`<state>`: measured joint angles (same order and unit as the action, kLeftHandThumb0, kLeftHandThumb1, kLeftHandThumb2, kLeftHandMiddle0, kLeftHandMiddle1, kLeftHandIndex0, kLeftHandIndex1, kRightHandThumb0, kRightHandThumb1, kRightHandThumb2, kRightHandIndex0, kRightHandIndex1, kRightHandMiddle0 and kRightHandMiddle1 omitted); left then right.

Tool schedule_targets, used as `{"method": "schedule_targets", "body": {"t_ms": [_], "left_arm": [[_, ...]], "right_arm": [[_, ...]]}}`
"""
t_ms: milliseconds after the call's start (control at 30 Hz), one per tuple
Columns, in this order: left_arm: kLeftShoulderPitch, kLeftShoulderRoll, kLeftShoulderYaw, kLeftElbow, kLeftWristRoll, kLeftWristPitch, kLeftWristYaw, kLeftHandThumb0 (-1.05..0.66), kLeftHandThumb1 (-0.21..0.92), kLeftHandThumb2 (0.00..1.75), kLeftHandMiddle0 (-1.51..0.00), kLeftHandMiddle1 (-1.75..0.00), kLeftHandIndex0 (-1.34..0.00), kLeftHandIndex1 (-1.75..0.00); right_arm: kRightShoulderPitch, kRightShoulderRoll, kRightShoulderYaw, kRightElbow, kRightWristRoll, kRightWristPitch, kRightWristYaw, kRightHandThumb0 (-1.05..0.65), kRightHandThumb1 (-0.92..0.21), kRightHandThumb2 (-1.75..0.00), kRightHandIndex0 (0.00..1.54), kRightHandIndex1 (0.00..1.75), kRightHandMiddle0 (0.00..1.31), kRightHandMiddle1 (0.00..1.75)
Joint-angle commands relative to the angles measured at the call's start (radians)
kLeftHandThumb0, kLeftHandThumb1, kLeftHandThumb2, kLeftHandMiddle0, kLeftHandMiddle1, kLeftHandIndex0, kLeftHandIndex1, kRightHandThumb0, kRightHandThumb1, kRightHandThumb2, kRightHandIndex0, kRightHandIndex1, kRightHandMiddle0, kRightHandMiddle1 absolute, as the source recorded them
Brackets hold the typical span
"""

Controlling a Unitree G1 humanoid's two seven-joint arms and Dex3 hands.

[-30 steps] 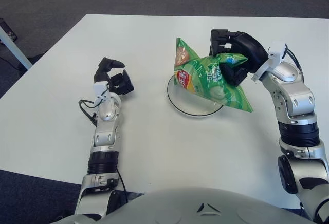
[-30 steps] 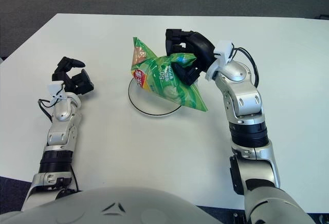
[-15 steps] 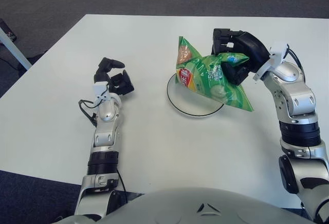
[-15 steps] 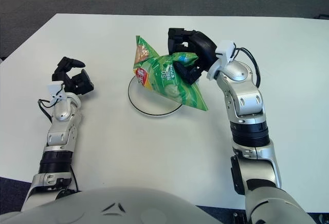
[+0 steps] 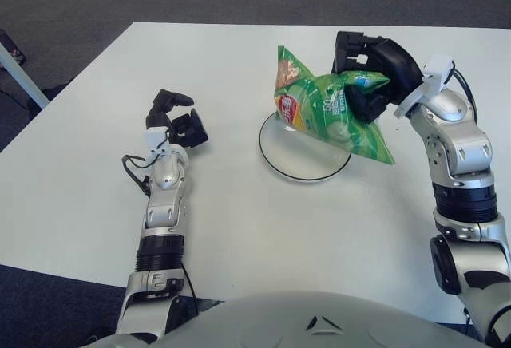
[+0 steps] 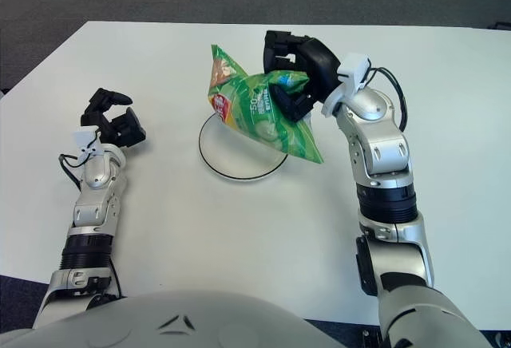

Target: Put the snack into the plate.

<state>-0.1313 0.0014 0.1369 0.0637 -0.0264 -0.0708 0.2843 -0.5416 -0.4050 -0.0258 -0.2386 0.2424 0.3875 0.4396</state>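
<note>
snack (image 5: 331, 116) (green crinkled bag) | gripped by right hand (image 5: 369, 77) | above plate (image 5: 299, 168)

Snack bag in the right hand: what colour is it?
Mostly green, with a red-and-yellow logo patch; the snack bag in the right hand shows best in the left eye view.

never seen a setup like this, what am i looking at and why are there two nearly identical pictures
This is a humanoid robot seen from its own head. The two pictures come from the left and right eyes of one stereo camera looking down at a white table, so they show the same scene from slightly shifted spots. The silver arms with black three-finger hands belong to the robot. Its right hand grips a green snack bag and holds it above a round plate with a dark rim. The bag's lower corner hangs past the plate's right edge. The left hand shows idle to the left of the plate, fingers loosely curled, holding nothing.
</note>
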Motion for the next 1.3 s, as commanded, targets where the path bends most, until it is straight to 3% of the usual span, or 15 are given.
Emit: {"method": "schedule_targets", "body": {"t_ms": [0,267,600,1033,1267], "left_arm": [[0.120,-0.062,-0.013,0.082,0.001,-0.012,0.001,-0.52,0.23,1.43,-1.38,-1.75,-0.69,-1.75],[0.121,-0.064,-0.013,0.084,-0.004,-0.013,-0.002,-0.52,0.23,1.43,-1.38,-1.75,-0.69,-1.75],[0.121,-0.064,-0.007,0.096,-0.013,-0.027,-0.008,-0.52,0.23,1.43,-1.38,-1.75,-0.69,-1.75],[0.123,-0.070,-0.005,0.095,-0.025,-0.022,-0.006,-0.51,0.23,1.42,-1.37,-1.75,-0.68,-1.75],[0.124,-0.067,-0.004,0.099,-0.031,-0.026,-0.008,-0.51,0.24,1.41,-1.37,-1.75,-0.68,-1.75]], "right_arm": [[-0.027,-0.007,-0.011,-0.001,-0.016,-0.022,-0.007,0.00,0.03,-1.69,0.89,1.68,0.63,1.75],[-0.052,-0.001,-0.030,0.007,0.028,0.015,0.005,0.00,0.04,-1.70,0.90,1.67,0.64,1.75],[-0.057,0.004,-0.019,0.024,-0.022,-0.061,-0.009,0.00,0.06,-1.71,0.93,1.66,0.66,1.75],[-0.069,0.023,-0.039,0.023,0.011,-0.014,-0.018,0.00,0.04,-1.71,0.90,1.69,0.65,1.75],[-0.062,0.014,0.003,0.047,-0.041,-0.080,-0.001,0.00,0.03,-1.69,0.91,1.66,0.64,1.75]]}}
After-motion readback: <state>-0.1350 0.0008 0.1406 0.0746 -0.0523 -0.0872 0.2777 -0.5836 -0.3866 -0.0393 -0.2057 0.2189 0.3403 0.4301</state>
